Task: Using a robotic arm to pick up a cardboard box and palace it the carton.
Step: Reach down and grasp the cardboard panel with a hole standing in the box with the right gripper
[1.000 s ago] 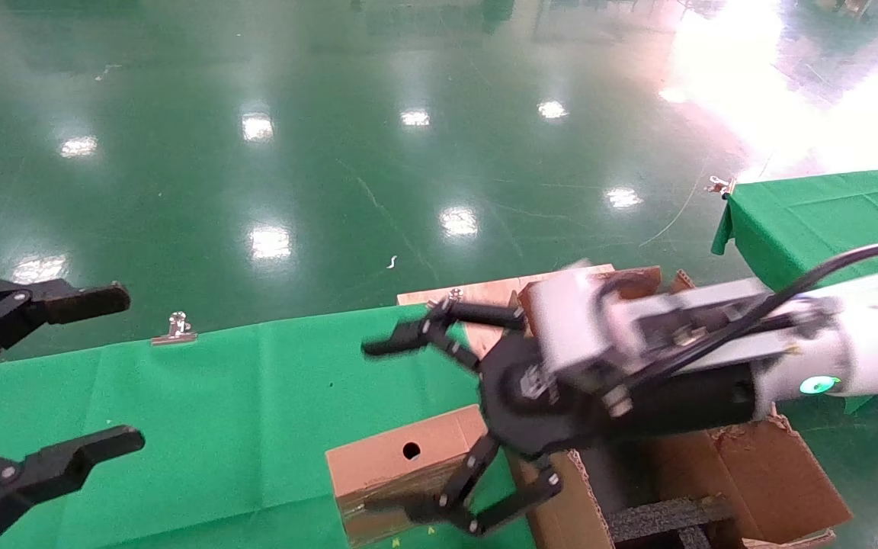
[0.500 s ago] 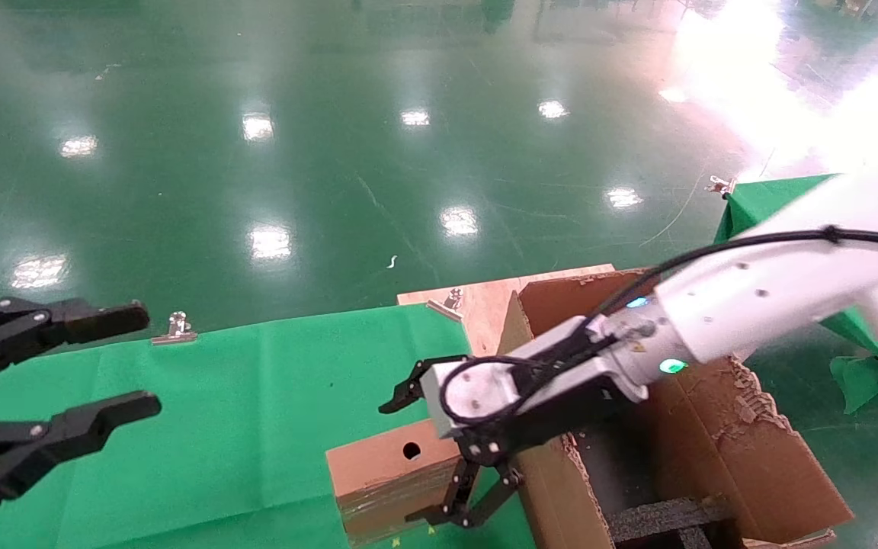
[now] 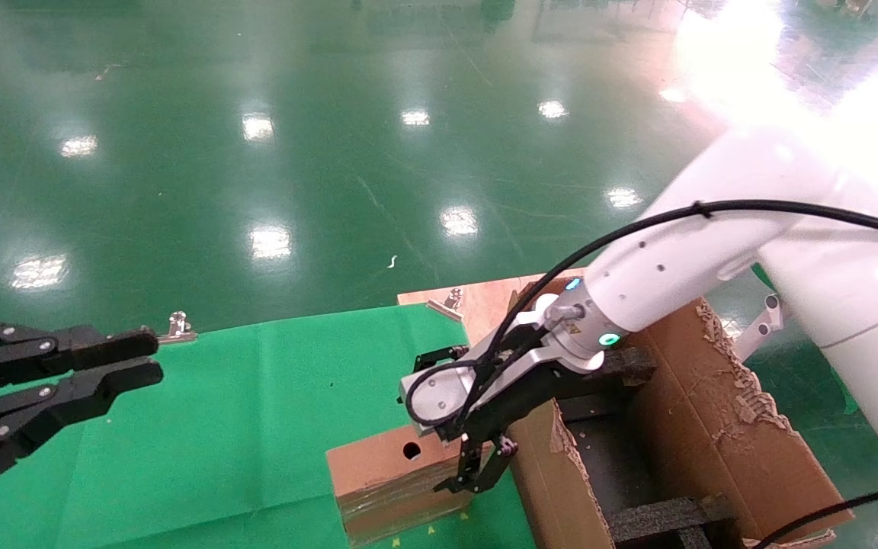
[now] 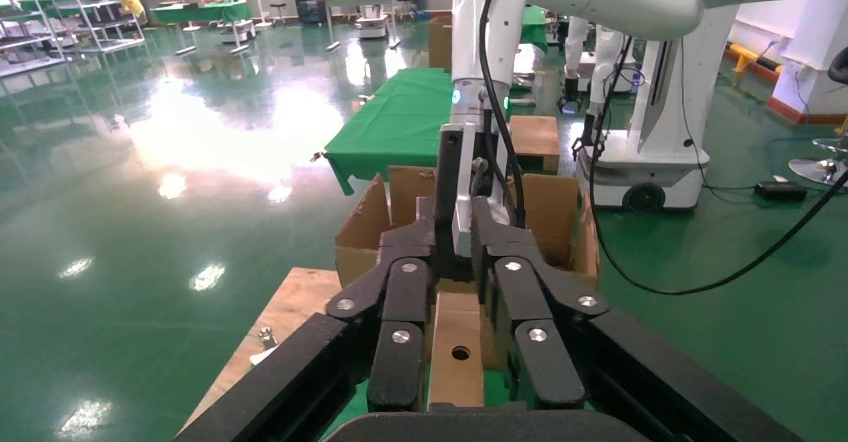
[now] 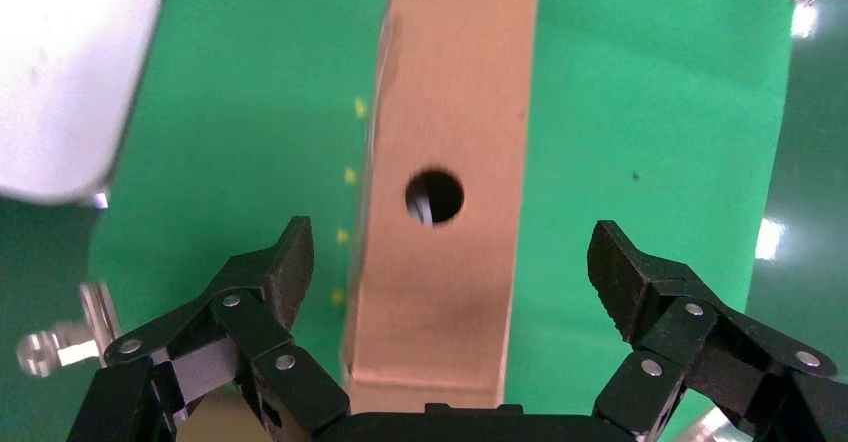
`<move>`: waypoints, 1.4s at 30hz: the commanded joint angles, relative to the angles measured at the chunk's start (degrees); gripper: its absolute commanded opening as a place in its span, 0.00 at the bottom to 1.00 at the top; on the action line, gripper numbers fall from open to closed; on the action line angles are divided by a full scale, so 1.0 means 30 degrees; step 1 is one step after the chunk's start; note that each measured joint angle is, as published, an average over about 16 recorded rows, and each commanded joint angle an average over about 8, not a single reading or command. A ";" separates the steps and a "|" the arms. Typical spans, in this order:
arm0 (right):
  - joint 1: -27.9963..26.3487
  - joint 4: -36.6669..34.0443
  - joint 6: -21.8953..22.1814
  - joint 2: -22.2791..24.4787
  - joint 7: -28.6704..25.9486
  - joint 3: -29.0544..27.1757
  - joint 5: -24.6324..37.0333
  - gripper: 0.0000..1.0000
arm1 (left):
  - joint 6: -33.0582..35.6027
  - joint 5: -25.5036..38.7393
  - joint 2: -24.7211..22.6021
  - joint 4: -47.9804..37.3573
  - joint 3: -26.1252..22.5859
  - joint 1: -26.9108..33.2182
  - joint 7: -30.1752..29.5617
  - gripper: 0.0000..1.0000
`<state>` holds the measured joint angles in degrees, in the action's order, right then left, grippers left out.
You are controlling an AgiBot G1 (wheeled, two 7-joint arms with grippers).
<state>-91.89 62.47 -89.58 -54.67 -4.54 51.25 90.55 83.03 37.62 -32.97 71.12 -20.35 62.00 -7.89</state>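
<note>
The small brown cardboard box (image 3: 389, 473) stands on edge on the green cloth, its narrow face with the round hole up, close beside the carton (image 3: 713, 427). The white robotic arm's right gripper (image 3: 458, 419) points down over the box, open. In the right wrist view its fingers (image 5: 290, 262) stand apart on either side of the box (image 5: 450, 82) without touching it. The carton is open, with black foam (image 3: 660, 518) inside. My left gripper (image 3: 153, 358) hovers at the left, nearly shut and empty. The left wrist view shows it (image 4: 453, 227) facing the box (image 4: 455, 362).
A green cloth (image 3: 241, 427) covers the table, held by a metal clip (image 3: 177, 328). A wooden board (image 3: 485, 301) with a second clip (image 3: 447, 301) lies behind the carton. The carton's torn flaps (image 3: 744, 396) rise at the right. Shiny green floor lies beyond.
My right arm came down and tipped its gripper downward over the box end, jaws staying open around it. My left gripper's fingers closed from wide open to nearly together.
</note>
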 commanded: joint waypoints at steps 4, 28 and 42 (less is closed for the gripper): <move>-0.0379 0.0256 0.0039 -0.0499 0.0013 0.0805 0.0722 1.00 | 0.0000 0.0000 0.0000 0.0000 0.0000 0.0000 0.0000 0.50; -0.0430 0.0438 0.0009 -0.0682 0.0072 0.1174 0.0882 0.00 | -0.0007 -0.0005 0.0003 -0.0005 0.0002 -0.0006 0.0001 1.00; -0.0404 0.0410 0.0029 -0.0639 0.0028 0.1093 0.0807 0.00 | -0.0007 -0.0005 0.0003 -0.0005 0.0002 -0.0006 0.0001 1.00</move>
<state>-93.10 63.70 -89.49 -56.59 -4.45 54.54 92.99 83.01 37.61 -32.96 71.11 -20.35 61.99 -7.89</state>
